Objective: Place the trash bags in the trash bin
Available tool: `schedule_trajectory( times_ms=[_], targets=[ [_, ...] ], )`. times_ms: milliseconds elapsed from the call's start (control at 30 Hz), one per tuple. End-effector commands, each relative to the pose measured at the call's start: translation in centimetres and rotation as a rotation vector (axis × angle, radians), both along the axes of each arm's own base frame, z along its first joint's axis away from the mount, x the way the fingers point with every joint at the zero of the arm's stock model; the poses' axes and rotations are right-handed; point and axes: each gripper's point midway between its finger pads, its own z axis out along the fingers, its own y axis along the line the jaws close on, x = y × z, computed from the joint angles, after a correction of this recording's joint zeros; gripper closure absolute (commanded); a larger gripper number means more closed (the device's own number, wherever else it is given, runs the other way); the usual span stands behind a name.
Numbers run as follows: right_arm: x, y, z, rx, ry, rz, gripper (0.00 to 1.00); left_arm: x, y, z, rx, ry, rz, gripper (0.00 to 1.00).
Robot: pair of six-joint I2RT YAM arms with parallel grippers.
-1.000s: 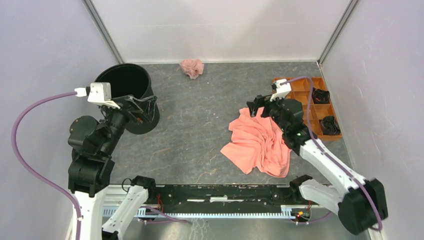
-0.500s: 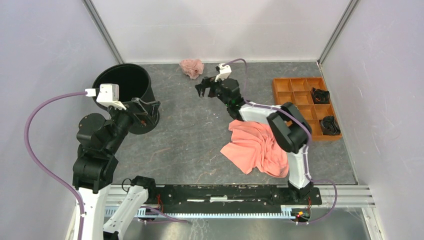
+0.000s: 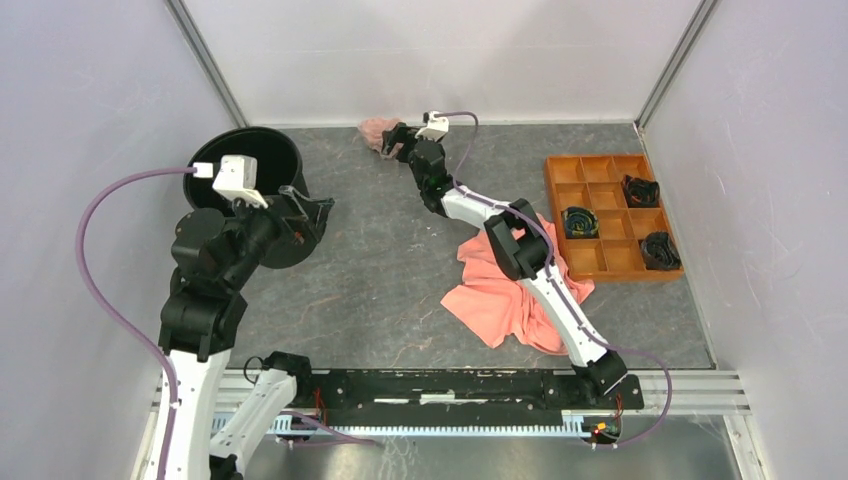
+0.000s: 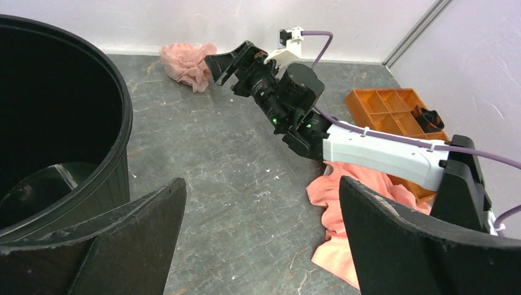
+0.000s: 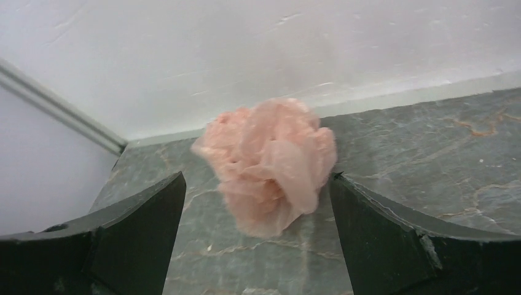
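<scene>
Right gripper [image 5: 257, 179] is spread wide and holds nothing; its 2 dark fingers [image 5: 135, 215] stand on either side of the trash bag [image 5: 267, 166], which is crumpled into a loose pale pink ball. From the wrist view the bag sits in the gap between them, with the right-hand finger just beside its edge, and I cannot tell whether either one touches the plastic. The bag lies on the grey table [image 3: 380, 260] at the far edge, a little left of the middle, close under the white back wall. The right arm is stretched long across the table from the near edge toward that spot. The left gripper [image 4: 261, 190] is also wide open and empty, held beside the trash bin [image 3: 215, 160], at the side of it that faces the middle of the table; contact with the bin's wall cannot be judged. The black bin stands upright toward the far-left corner, well apart from the bag. A coral cloth [image 3: 500, 290] lies rumpled right of the middle, under the right arm. At the right edge sits an orange tray [image 3: 608, 262], with dark items in 3 of its compartments.
</scene>
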Motion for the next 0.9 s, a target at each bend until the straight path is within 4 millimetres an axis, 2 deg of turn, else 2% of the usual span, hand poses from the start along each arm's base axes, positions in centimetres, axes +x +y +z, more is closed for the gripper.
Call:
schedule_trajectory(
  times_ms=[0, 33, 133, 200, 300, 333, 400, 533, 567, 700, 867],
  targets=[
    [2.4, -1.5, 0.1, 0.122, -0.038, -0.102, 0.08, 1.2, -0.5, 0.3, -0.022, -0.007, -0.014, 0.0],
    [2.6, -1.4, -0.4, 0.132, -0.041, -0.1, 0.09, 1.4, -0.6, 0.3, -0.025, -0.008, -0.019, 0.0],
    [3.1, -0.8, -1.2, 0.179, -0.06, -0.072, 0.27, 1.5, -1.4, 0.6, -0.052, -0.014, -0.055, 0.0],
    [3.3, -1.2, -2.1, 0.173, -0.046, -0.088, 0.52, 1.7, -1.9, 0.7, -0.068, -0.017, -0.074, 0.0],
    [3.4, -1.3, -2.2, 0.18, -0.048, -0.061, 0.9, 1.9, -2.1, 0.8, -0.075, -0.008, -0.086, 0.0],
    [3.4, -1.2, -1.8, 0.178, -0.055, -0.042, 0.98, 1.8, -2.2, 0.9, -0.077, -0.004, -0.089, 0.0],
    [3.0, -0.8, -0.2, 0.165, -0.074, 0.007, 0.99, 1.5, -2.2, 1.2, -0.081, -0.01, -0.094, 0.0],
    [0.3, -0.4, 3.5, 0.117, -0.097, 0.11, 0.99, 0.8, -2.0, 1.5, -0.102, -0.025, -0.085, 0.0],
    [-0.7, -0.8, 4.6, 0.115, -0.103, 0.125, 0.99, 0.6, -2.0, 1.5, -0.11, -0.025, -0.083, 0.0],
    [-5.6, -3.0, 5.5, 0.101, -0.083, 0.179, 1.0, 0.2, -2.5, 0.8, -0.154, 0.007, -0.1, 0.0],
    [-12.1, -3.3, 7.1, 0.113, -0.082, 0.345, 1.0, -0.3, -3.4, -1.4, -0.231, 0.104, -0.125, 0.0]
  ],
)
